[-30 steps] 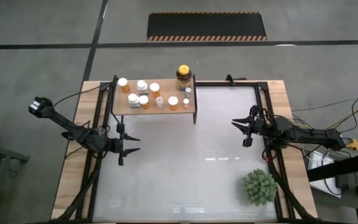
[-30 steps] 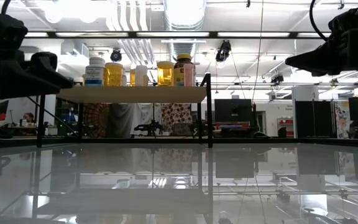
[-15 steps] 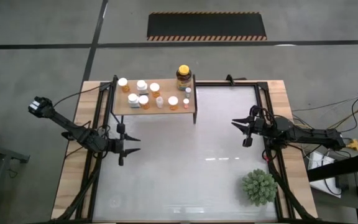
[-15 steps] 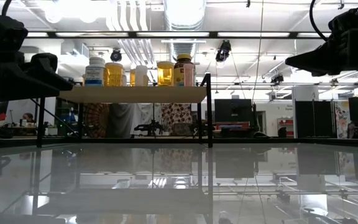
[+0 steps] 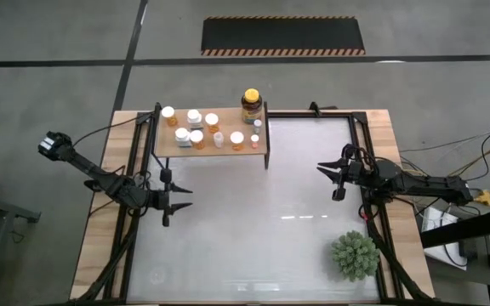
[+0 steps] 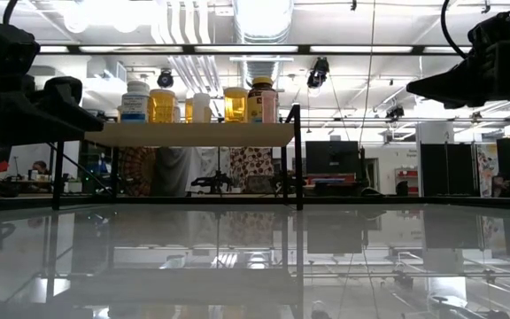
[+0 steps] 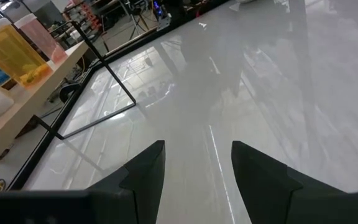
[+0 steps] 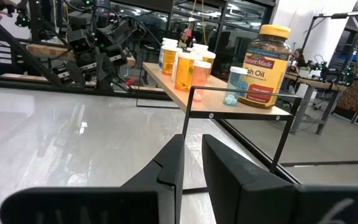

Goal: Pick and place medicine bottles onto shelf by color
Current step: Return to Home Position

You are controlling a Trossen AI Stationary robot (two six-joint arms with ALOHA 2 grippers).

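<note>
The medicine bottles (image 5: 204, 129) all stood on the shelf (image 5: 167, 143) at the table's (image 5: 253, 229) far edge, the big amber jar (image 5: 251, 105) at its right end; the left gripper (image 5: 175, 204) hovered near the left edge, fingers apart and empty; the right gripper (image 5: 330, 180) hovered near the right edge, fingers open with only a small gap, holding nothing; a green plant (image 5: 353, 255) sat at the near right corner.

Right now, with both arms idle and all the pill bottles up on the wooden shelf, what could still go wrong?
1. The large amber, yellow-capped jar stands at the light-wood shelf's far corner; a nudge might tip it off.
2. The small white and orange bottles crowd together, so reaching for one risks toppling neighbours.
3. The open left gripper hovers just in front of the shelf's black frame; the right gripper is clear of it.
</note>
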